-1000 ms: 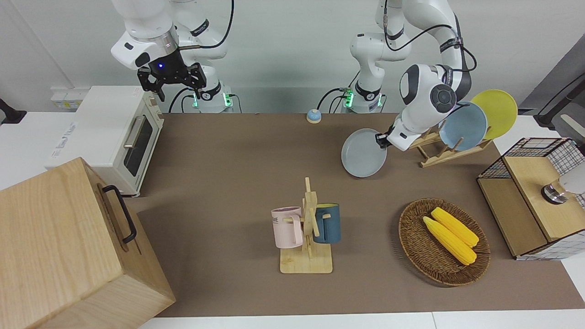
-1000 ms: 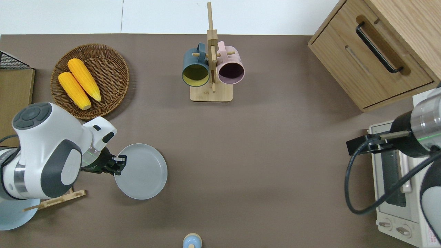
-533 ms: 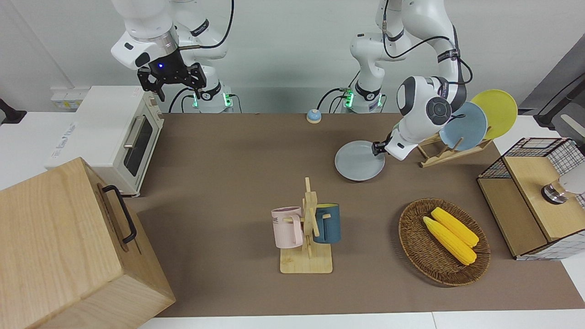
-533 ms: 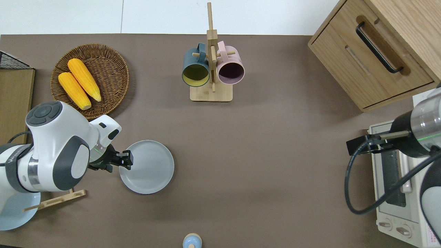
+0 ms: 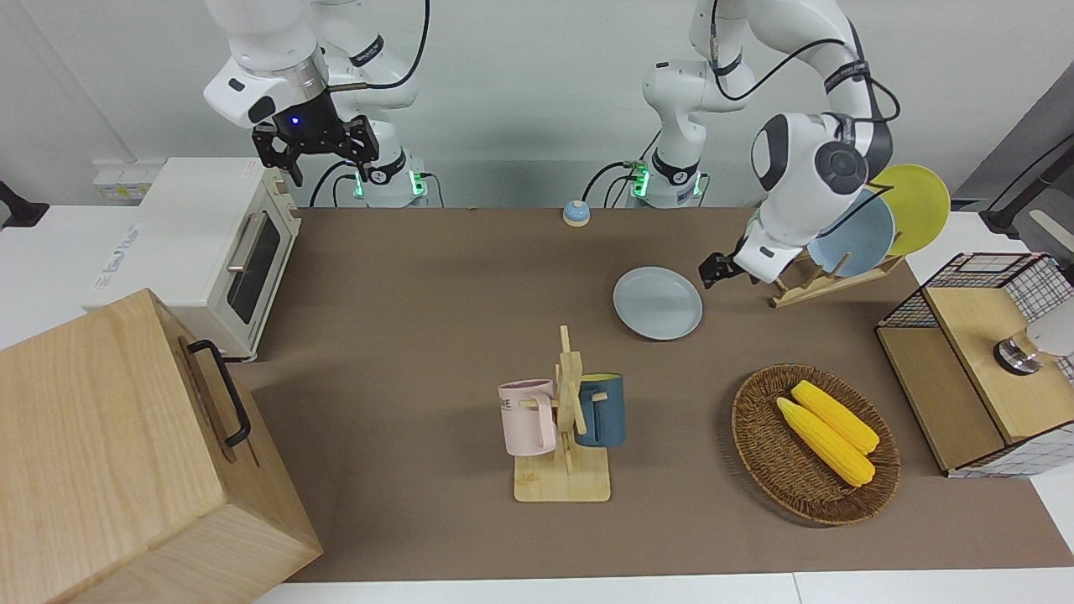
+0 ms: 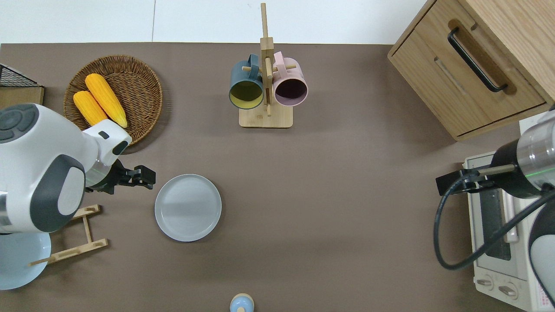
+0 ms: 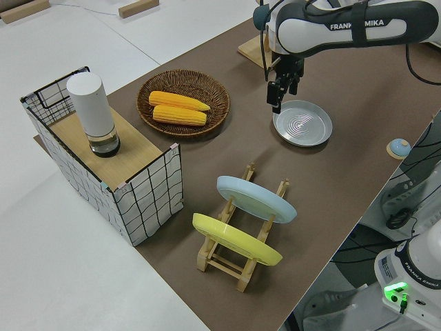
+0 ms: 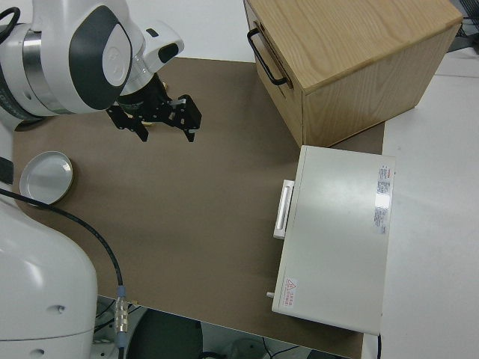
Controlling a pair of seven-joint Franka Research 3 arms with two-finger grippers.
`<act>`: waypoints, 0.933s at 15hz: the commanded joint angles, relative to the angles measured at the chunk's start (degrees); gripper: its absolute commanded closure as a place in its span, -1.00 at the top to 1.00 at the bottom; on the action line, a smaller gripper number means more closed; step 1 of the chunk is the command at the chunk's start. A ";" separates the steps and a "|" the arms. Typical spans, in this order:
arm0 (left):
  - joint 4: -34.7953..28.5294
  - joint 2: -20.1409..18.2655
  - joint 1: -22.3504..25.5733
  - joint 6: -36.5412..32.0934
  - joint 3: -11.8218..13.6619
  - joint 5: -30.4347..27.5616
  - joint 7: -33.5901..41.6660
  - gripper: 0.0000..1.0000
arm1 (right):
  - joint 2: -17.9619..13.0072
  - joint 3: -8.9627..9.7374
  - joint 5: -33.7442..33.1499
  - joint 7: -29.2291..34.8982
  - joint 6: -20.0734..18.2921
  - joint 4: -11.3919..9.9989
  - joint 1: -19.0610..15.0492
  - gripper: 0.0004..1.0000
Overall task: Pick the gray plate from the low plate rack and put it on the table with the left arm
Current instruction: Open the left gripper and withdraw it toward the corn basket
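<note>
Gray plate (image 6: 188, 207) lies flat on table (image 6: 338, 182), just beside low plate rack (image 6: 82, 234), toward table's middle. Left gripper (image 6: 145, 177) empty, fingers apart, beside plate. Placement looks done; only retreat left. Right arm parked.

Plain pale grey-white wall (image 5: 520, 75) across 12 o'clock in front view, evenly lit. White power-socket strip (image 5: 117, 178) low on wall at approx. 10 o'clock. Smooth white tabletop (image 7: 62, 276) at 8 o'clock in left side view, w/ light wooden blocks (image 7: 138, 7) at 12 o'clock.
</note>
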 commanded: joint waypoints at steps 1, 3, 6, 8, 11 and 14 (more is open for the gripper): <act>4.74 -1.04 0.09 -2.29 0.01 4.76 -0.18 0.98 | -0.27 0.38 0.20 -0.19 -0.87 0.35 -0.85 0.98; 6.77 -1.04 0.17 -2.29 0.01 6.00 -0.35 0.99 | -0.27 0.38 0.20 -0.19 -0.87 0.35 -0.76 0.98; 10.80 -1.04 0.26 -2.37 0.10 5.66 -0.01 1.00 | -0.27 0.38 0.20 -0.19 -0.87 0.35 -0.76 0.98; 13.27 -0.95 0.44 -2.29 0.19 5.65 0.17 1.00 | -0.27 0.38 0.20 -0.19 -0.87 0.35 -0.76 0.97; 13.37 -1.04 0.35 -2.29 0.19 5.83 0.17 1.00 | -0.27 0.38 0.20 -0.19 -0.87 0.35 -0.85 0.98; 13.28 -1.04 0.35 -1.59 0.19 5.57 0.44 1.00 | -0.27 0.38 0.20 -0.19 -0.87 0.35 -0.76 0.98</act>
